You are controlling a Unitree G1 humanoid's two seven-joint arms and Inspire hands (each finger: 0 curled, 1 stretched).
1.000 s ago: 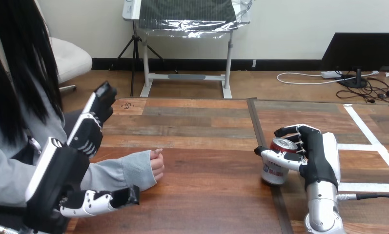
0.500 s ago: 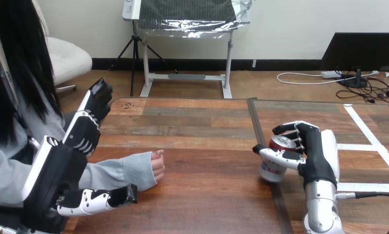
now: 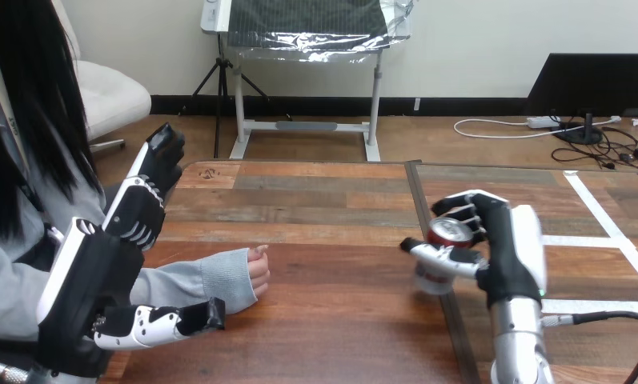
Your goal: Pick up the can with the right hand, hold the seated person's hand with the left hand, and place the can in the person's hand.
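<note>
1. Lifted and carried a little toward frame left over the last second, the can (image 3: pixel 447 233) now looks just clear of the worktop (image 3: pixel 339 320), right of centre. It is clamped between the thumb and curled fingers of the right robot hand (image 3: pixel 506 254).
2. Nearest, at lower left, the left robot hand (image 3: pixel 99 280) is open and grips nothing. Its fingers stretch up and slightly to the right, and its thumb lies low beside the person's grey sleeve (image 3: pixel 195 284). Whether thumb and sleeve touch cannot be told.
3. Farther in, left of centre, the person's hand (image 3: pixel 257 270) rests on the worktop, loosely curled, well apart from the can.
4. Likely risk: with those fingers curled, a delivered can would find no open palm and could tip or roll. The left robot hand has not yet steadied that hand, so a small shift could spoil the handover.
</note>
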